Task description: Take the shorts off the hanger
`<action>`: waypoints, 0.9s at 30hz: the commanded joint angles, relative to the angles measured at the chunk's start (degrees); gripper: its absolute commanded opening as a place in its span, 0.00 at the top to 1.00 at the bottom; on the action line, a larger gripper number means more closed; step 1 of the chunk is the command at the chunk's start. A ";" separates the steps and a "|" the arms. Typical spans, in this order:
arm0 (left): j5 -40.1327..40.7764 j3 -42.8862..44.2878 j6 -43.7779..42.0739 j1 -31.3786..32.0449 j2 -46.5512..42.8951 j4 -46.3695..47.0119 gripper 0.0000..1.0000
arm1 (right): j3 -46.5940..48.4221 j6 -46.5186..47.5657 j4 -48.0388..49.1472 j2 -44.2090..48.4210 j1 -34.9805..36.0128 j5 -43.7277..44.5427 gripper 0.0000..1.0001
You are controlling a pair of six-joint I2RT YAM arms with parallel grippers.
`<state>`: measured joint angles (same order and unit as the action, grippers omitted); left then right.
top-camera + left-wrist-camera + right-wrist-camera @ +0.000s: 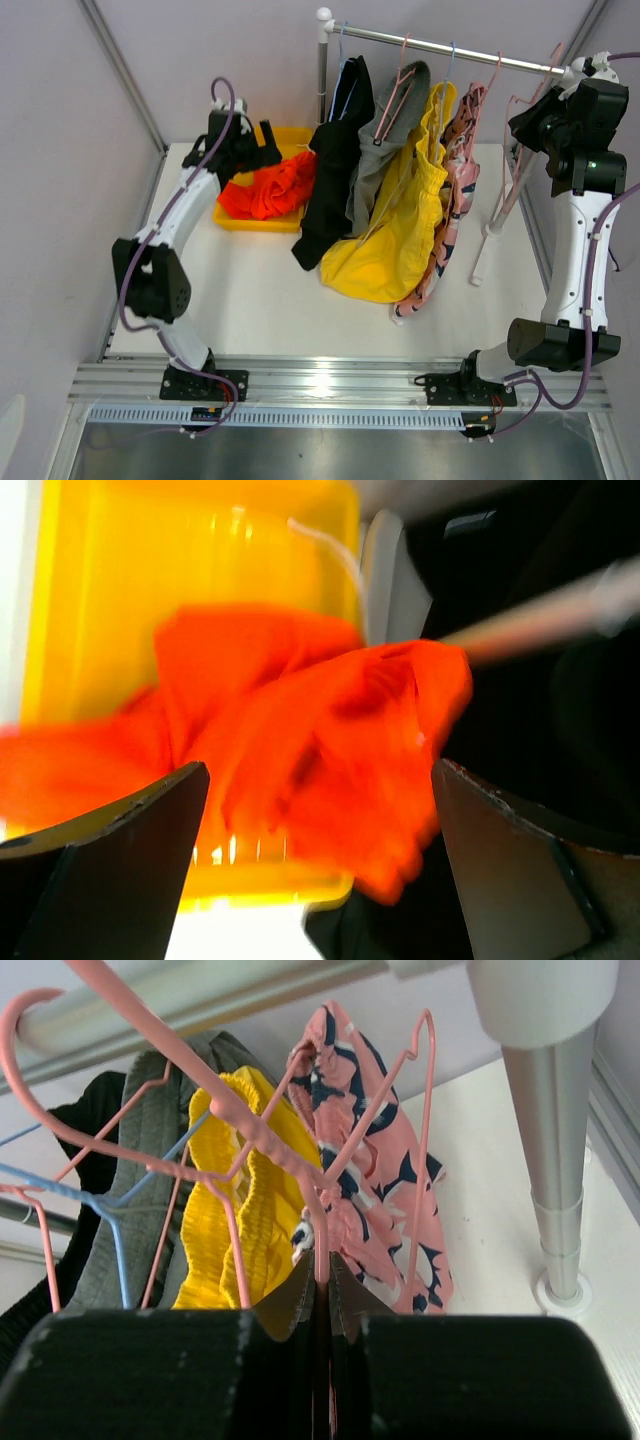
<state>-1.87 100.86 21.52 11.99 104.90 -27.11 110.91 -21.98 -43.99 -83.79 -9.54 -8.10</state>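
Shorts, soft and light: black pair [335, 175], grey pair [388, 145], yellow pair [395, 240] and pink-patterned pair [458, 190] hang upper centre, waistband the best pinch, I judge; orange-red pair [268, 192] lies in the tray [292, 133] upper left by my left gripper [320, 780], jaws apart; right gripper [322, 1295] clamps a pink hanger [240, 1120].

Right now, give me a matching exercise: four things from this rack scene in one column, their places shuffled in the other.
1. orange-red shorts
2. black shorts
3. pink patterned shorts
4. empty pink hanger

A. leftmost garment on the rail
B. pinched in the right claw
C. in the yellow bin
D. rightmost garment on the rail

Pairs: 1-C, 2-A, 3-D, 4-B
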 commanded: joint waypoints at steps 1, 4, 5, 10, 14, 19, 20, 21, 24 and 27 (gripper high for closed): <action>0.73 -15.29 2.56 1.02 -15.32 8.64 0.01 | 2.29 -0.25 4.00 -1.55 -0.57 -0.69 1.00; 0.46 -23.75 3.61 1.63 -22.36 10.94 0.01 | -1.73 -0.87 7.14 -2.34 -0.74 -0.96 1.00; 0.46 -25.34 3.62 1.81 -23.68 10.68 0.01 | -2.97 -0.79 8.12 -2.26 -0.83 -1.30 1.00; 1.61 -26.33 1.16 4.18 -30.53 6.55 0.01 | -6.49 -1.14 7.95 -1.82 -0.92 -1.39 1.00; 1.08 -26.94 -0.07 4.97 -33.97 4.79 0.01 | -10.36 -2.54 7.70 2.22 -0.92 -2.10 1.00; 1.52 -29.05 -1.83 4.97 -36.96 2.77 0.01 | -9.76 -1.49 2.60 8.27 -0.92 -0.26 0.03; 1.60 -29.40 -2.09 4.97 -37.48 2.33 0.01 | -9.40 -1.23 1.72 9.16 -0.92 0.44 0.01; 1.52 -29.84 -2.18 4.97 -38.53 2.15 0.01 | -9.05 -0.44 1.02 10.04 -0.92 2.19 0.01; 0.90 -31.16 -2.62 5.06 -40.21 1.63 0.01 | -6.51 0.44 -2.15 12.77 -0.92 6.23 0.01; 0.20 -32.30 -3.41 4.98 -41.70 1.45 0.01 | -5.01 -0.43 -1.46 15.14 -0.92 4.33 0.01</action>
<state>-1.26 69.14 20.18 16.82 66.17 -25.56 102.65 -22.85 -45.01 -71.46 -10.24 -4.82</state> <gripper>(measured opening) 0.993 0.993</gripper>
